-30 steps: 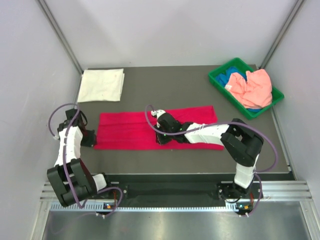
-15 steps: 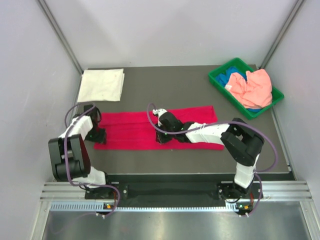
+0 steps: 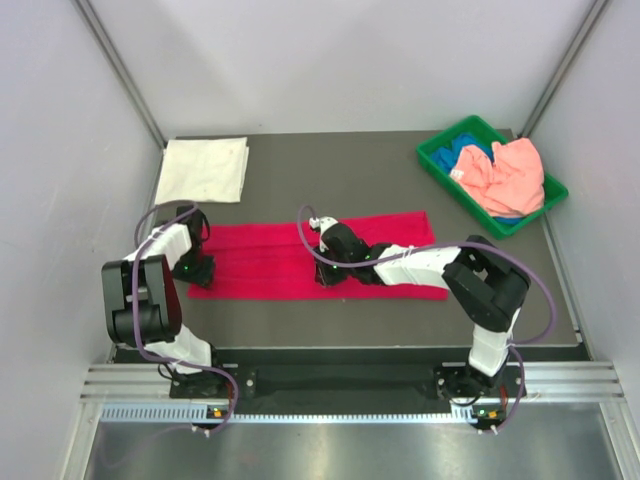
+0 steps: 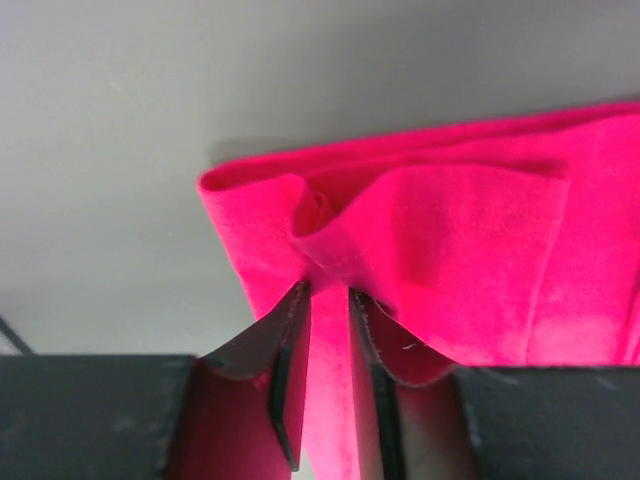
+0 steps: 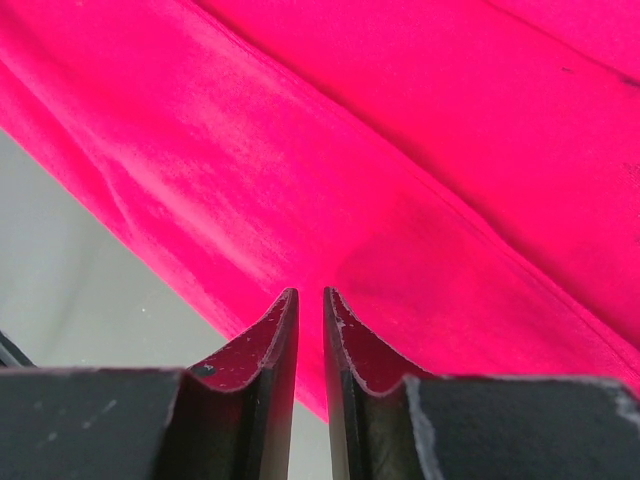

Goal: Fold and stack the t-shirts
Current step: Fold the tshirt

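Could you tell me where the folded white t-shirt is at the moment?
In the top view, the white t-shirt lies flat at the table's far left corner, just beyond the left end of the crimson t-shirt.
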{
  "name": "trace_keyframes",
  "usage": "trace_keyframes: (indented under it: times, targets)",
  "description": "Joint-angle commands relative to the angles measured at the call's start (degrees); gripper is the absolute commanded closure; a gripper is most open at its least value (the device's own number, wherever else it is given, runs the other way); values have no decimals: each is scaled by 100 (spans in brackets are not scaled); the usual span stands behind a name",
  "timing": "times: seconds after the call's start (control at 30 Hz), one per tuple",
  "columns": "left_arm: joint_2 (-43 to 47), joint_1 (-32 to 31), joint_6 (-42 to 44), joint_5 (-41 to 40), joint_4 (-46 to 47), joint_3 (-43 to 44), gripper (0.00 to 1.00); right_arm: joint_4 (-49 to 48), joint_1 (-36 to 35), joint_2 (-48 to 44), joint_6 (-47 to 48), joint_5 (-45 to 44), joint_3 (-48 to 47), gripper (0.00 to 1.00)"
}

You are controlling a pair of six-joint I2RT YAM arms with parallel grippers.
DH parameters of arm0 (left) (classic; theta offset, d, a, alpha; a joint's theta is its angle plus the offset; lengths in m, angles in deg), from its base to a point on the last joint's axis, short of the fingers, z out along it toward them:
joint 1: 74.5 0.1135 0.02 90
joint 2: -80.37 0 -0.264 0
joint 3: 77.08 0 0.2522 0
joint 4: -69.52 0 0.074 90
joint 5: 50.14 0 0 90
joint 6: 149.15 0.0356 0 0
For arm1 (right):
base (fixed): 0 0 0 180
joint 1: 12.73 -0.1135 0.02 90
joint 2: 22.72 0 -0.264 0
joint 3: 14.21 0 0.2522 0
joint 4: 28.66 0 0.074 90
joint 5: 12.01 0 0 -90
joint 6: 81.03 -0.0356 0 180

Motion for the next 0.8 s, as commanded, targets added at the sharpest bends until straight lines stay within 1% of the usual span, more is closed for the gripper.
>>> trace_keyframes:
  times: [0.0,0.13,0.23,0.37,0.43,0.57,0.6,0.77]
  targets:
    - [89,-3,-54,-590,-375,261,72,-256,53,-234,-30,66,-13,83]
    - [133,-12,-45,-837,-385,315,73,-264,53,-216,-47,93,-22,84]
    - [28,5,-28,-811,-262,253,74,-264,61,-225,-47,84,-22,84]
    - [-288,-3,-1,-671,-217,218,80,-273,70,-199,-38,84,-13,84]
    - [-341,-3,-10,-661,-244,165,81,-273,70,-199,-38,93,-4,84]
    - [-227,-3,16,-670,-252,68,91,-282,79,-146,-56,93,-13,84]
    - [-201,-3,16,-722,-287,60,100,-282,88,-146,-56,93,-13,84]
    - [150,-3,-19,-951,-489,60,100,-282,97,-146,-56,75,-4,84]
